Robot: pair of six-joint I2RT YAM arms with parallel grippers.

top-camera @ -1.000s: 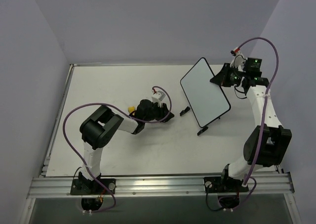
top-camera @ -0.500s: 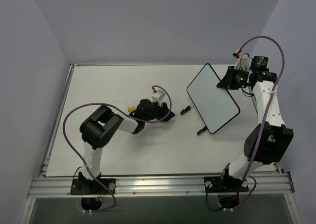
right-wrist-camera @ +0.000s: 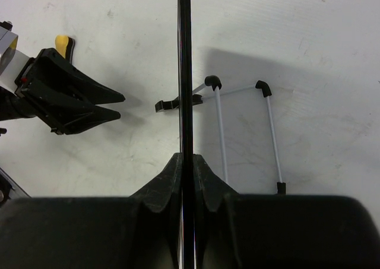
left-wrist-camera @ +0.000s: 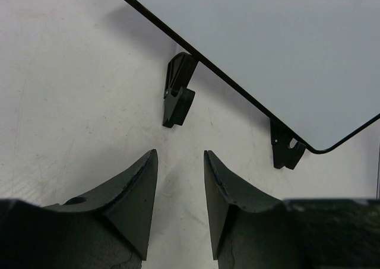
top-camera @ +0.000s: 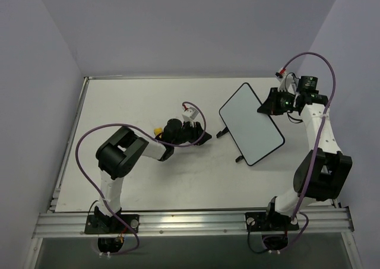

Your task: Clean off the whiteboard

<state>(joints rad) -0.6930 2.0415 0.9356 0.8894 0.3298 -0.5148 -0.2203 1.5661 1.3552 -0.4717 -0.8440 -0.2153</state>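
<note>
Above the right half of the table [top-camera: 119, 108], the whiteboard [top-camera: 251, 124] lies slightly further toward 9 o'clock than half a second earlier. Its long axis runs from 11 to 5 o'clock, with the blank face turned upward. The right gripper [top-camera: 265, 107] is clenched on the board's 3 o'clock long edge. The left gripper [left-wrist-camera: 181, 162] is narrowly parted, grasping nothing, facing the black feet [left-wrist-camera: 177, 100] on the opposite edge.

Face of whiteboard [top-camera: 251, 124] smooth, faint sheen; its thin black frame glossy. Under it, feet [left-wrist-camera: 178, 94] of matt black moulded plastic. Around it, table [top-camera: 119, 103] matt white, lightly scuffed (grey smudges). On left gripper [left-wrist-camera: 180, 162], fingers [left-wrist-camera: 133, 192] matt black plastic.
</note>
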